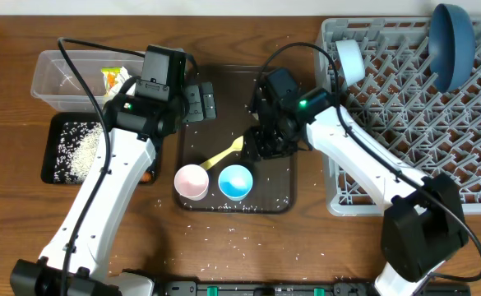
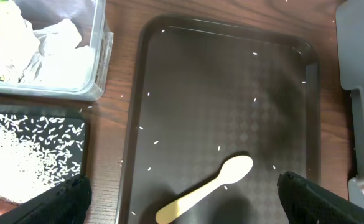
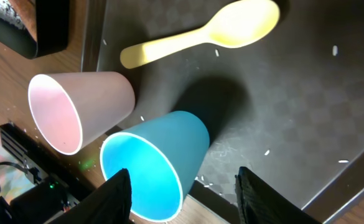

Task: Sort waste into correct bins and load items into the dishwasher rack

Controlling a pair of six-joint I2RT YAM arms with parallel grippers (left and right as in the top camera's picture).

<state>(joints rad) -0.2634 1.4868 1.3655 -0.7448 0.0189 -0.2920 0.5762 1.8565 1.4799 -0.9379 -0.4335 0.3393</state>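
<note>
The blue cup (image 3: 157, 149) is framed, lower centre, by the parted fingers of the right gripper (image 3: 183, 180), the nearer one; nothing is pinched.

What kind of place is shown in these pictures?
Likely a worktable staged as a dish-clearing station: a grey dishwasher rack, a brown serving tray, and a clear waste tub.
</note>
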